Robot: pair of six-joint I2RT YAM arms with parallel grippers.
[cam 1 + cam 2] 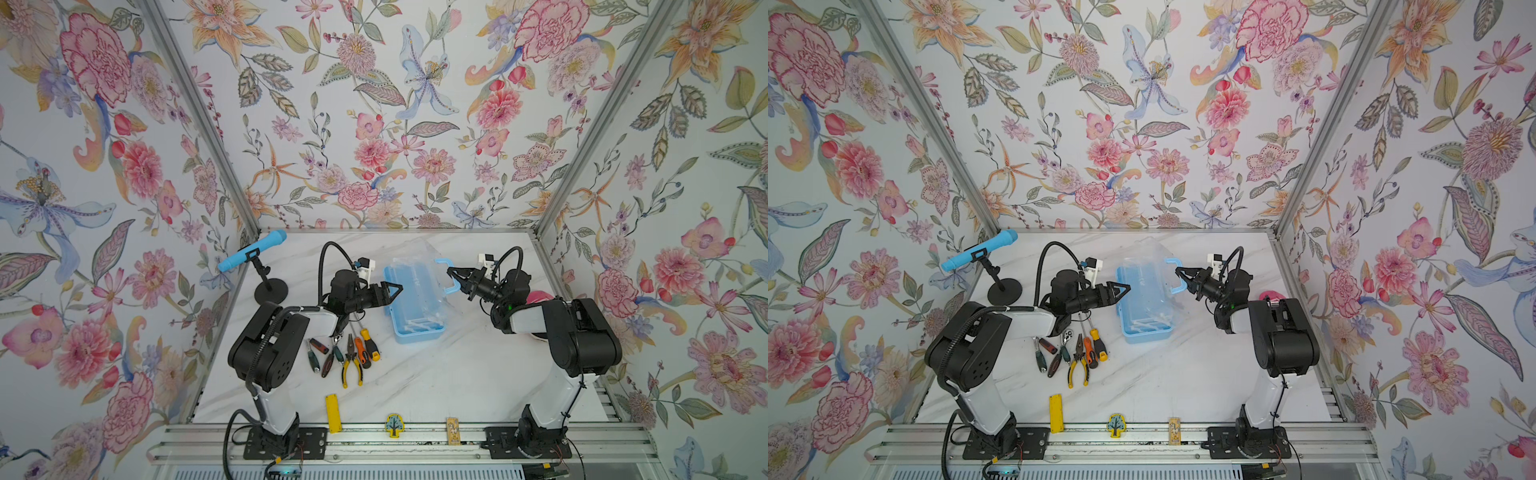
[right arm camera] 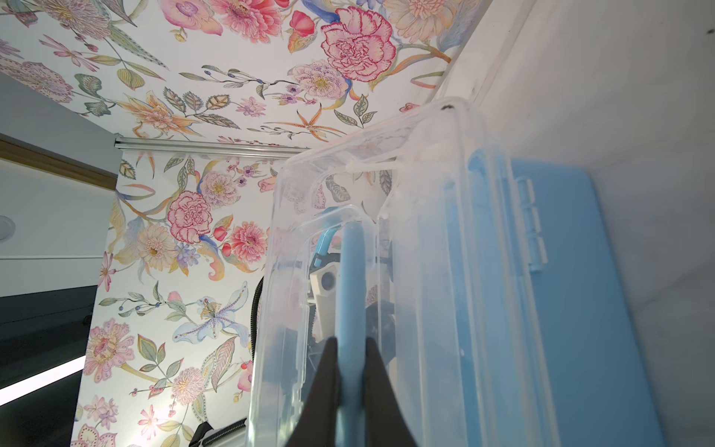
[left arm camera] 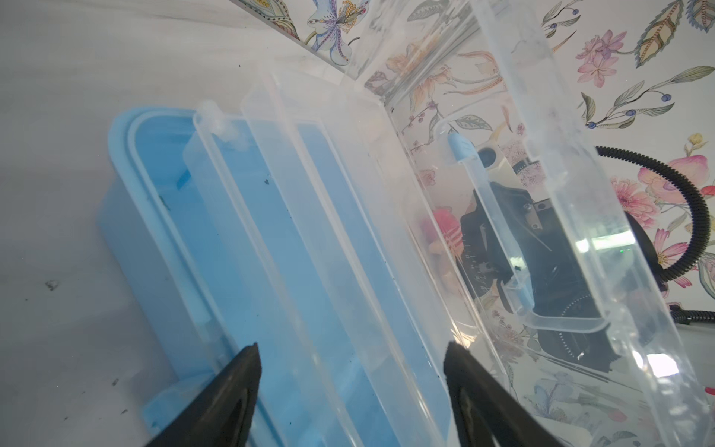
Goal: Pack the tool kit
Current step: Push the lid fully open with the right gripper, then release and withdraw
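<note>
The tool kit's light-blue box (image 1: 417, 328) (image 1: 1147, 332) stands mid-table with its clear lid (image 1: 419, 259) (image 3: 549, 201) (image 2: 421, 240) swung up. My right gripper (image 1: 455, 277) (image 1: 1182, 275) (image 2: 351, 342) is shut on the lid's blue handle (image 1: 445, 266) (image 2: 350, 271). My left gripper (image 1: 397, 293) (image 1: 1124, 293) (image 3: 352, 348) hangs open over the box's left rim, above a clear inner tray (image 3: 309, 232), with nothing between its fingers. The yellow-handled pliers (image 1: 351, 368) (image 1: 1077, 368), an orange screwdriver (image 1: 361, 353), a yellow screwdriver (image 1: 370, 345), a ratchet wrench and other hand tools lie on the table left of the box.
A blue microphone (image 1: 251, 251) on a black stand (image 1: 271, 291) occupies the back left corner. Along the front edge lie a flat yellow bar (image 1: 333, 413), a tree-shaped piece (image 1: 393, 424) and a small card (image 1: 453, 430). A pink object (image 1: 538, 297) sits behind the right arm.
</note>
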